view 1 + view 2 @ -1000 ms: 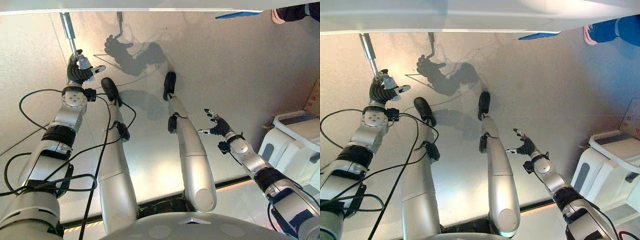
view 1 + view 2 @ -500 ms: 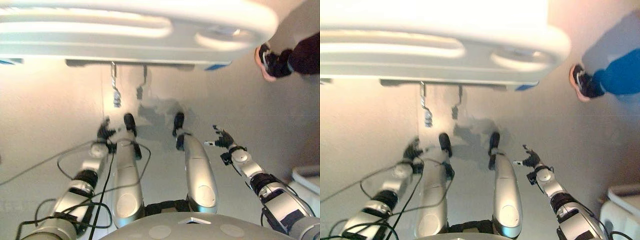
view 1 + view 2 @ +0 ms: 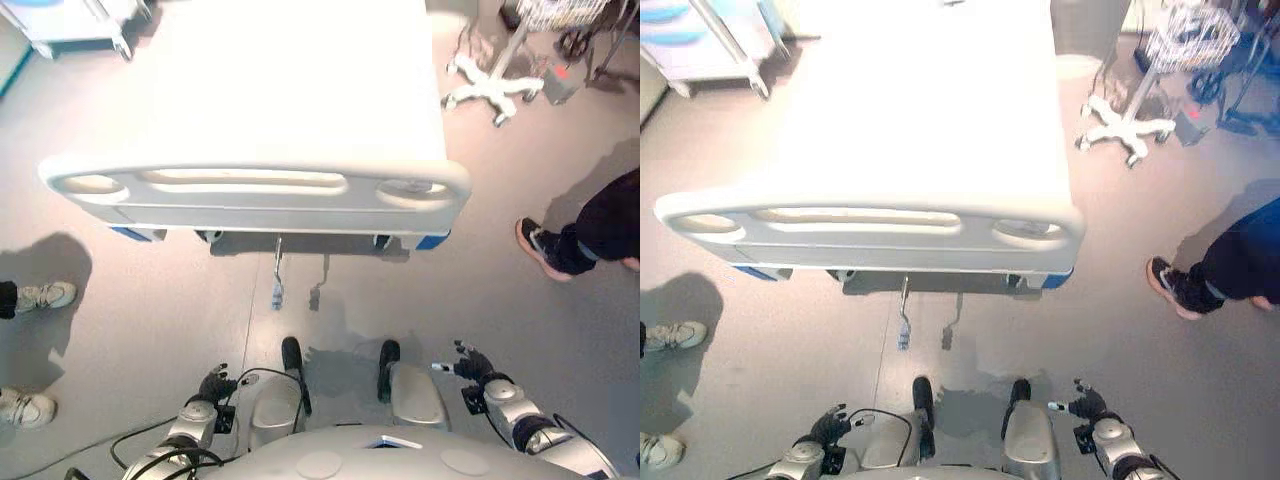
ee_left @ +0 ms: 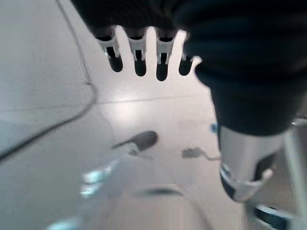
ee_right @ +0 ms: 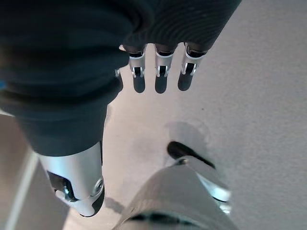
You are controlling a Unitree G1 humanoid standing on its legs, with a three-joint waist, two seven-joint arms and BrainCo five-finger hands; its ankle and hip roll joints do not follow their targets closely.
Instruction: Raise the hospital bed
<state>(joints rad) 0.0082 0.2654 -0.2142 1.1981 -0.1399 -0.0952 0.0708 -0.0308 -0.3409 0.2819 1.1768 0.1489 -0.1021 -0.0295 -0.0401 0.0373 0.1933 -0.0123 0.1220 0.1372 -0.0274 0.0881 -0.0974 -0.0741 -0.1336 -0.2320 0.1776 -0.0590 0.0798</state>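
Right now my left hand (image 3: 213,384) and right hand (image 3: 472,364) hang low at my sides, fingers relaxed, holding nothing. Ahead on the floor side, one crank hangs under the footboard (image 3: 250,190), nearer my left hand. The bed (image 3: 290,80) stretches lengthwise away from me beyond it.

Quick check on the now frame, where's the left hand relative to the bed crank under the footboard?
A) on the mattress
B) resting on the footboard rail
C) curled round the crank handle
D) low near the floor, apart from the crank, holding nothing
D: the left hand hangs low with relaxed fingers and holds nothing, well apart from the crank that hangs below the footboard; the right hand is open too.
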